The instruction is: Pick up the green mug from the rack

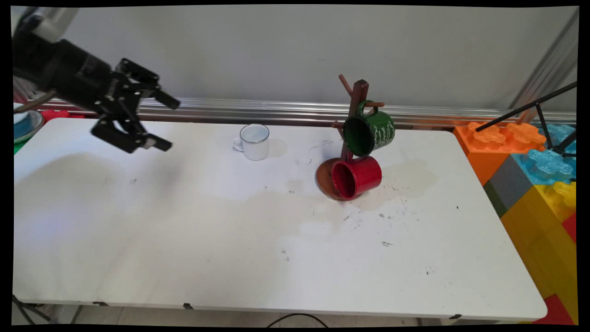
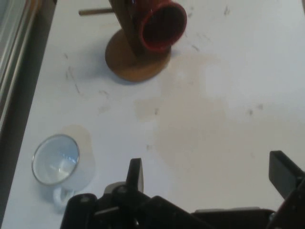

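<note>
Upright white mug (image 1: 255, 141) on table (image 1: 184, 240)

White script lettering runs across the side of the green mug (image 1: 370, 132) hanging on the wooden mug tree (image 1: 352, 121) ahead of me, but I cannot make out its words. I read no other text.

A glossy white enamelled metal mug (image 1: 253, 141) stands left of a smooth brown wooden mug tree (image 1: 352, 121). On it hang glossy green (image 1: 369, 132) and red (image 1: 356, 177) enamel mugs. The matt white table (image 1: 230, 240) looks scuffed and stained. Glossy moulded plastic blocks (image 1: 534, 157) sit at right.
</note>
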{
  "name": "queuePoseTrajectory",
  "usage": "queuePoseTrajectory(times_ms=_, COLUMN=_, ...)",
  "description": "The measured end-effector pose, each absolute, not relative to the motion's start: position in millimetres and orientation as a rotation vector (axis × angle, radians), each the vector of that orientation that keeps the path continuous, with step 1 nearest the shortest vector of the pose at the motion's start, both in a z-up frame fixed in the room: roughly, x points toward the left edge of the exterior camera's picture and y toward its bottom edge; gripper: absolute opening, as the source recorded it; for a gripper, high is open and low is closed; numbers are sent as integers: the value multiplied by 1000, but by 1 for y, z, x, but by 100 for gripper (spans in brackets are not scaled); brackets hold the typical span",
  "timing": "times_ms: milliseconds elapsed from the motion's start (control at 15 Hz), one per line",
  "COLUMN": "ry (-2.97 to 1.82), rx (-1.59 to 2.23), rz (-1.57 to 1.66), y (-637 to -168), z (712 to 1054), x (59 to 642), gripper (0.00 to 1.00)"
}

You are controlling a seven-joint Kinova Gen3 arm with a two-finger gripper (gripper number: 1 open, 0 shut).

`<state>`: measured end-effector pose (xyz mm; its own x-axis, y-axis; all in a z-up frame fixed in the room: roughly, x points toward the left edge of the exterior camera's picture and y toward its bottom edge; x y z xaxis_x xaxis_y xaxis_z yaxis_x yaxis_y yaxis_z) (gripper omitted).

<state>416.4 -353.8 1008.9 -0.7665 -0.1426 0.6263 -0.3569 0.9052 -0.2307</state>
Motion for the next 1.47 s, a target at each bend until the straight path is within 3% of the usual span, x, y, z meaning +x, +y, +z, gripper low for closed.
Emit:
queuePoseTrajectory(times_ms=733, ry=-2326, rx=499, rz=461, y=-401, z=1004, x=284, gripper=100)
queuePoseTrajectory(times_ms=1467, ry=-2188, rx=728, rz=389, y=-458, z=957, x=182, gripper=100)
